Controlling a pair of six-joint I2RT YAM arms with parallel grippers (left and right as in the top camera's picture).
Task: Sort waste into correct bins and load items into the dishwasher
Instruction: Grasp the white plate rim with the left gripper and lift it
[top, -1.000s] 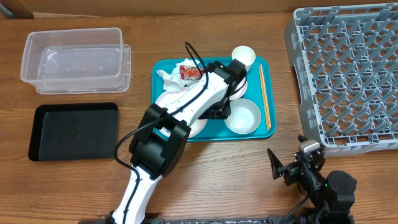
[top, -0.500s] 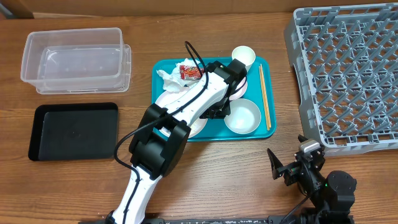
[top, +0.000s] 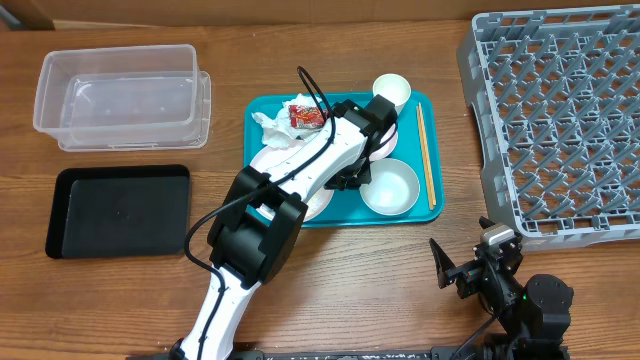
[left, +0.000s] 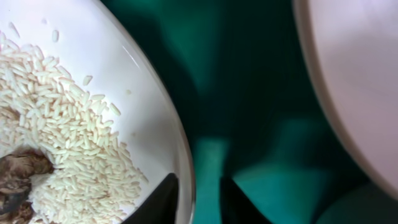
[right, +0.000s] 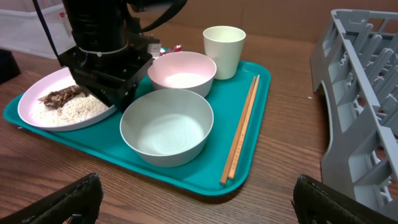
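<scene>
My left gripper (left: 198, 199) (top: 352, 180) is closing, its two fingers straddling the right rim of the white plate (left: 124, 74) (right: 37, 93) on the teal tray. One finger is over the plate, the other over the tray. The plate holds rice grains (left: 56, 130) and brown scraps (left: 18, 177). Two white bowls (right: 166, 127) (right: 181, 71), a cup (right: 224, 50) and chopsticks (right: 242, 127) lie on the same tray. Tissues (top: 272, 130) and a red wrapper (top: 307, 116) sit at its back left. My right gripper (right: 199, 199) (top: 470, 270) is open and empty, low over the table in front of the tray.
The teal tray (top: 425, 215) lies mid-table. The grey dish rack (top: 560, 110) stands at the right. The clear tub (top: 120, 95) is at the back left, the black tray (top: 118, 210) in front of it. The left arm reaches over the plate.
</scene>
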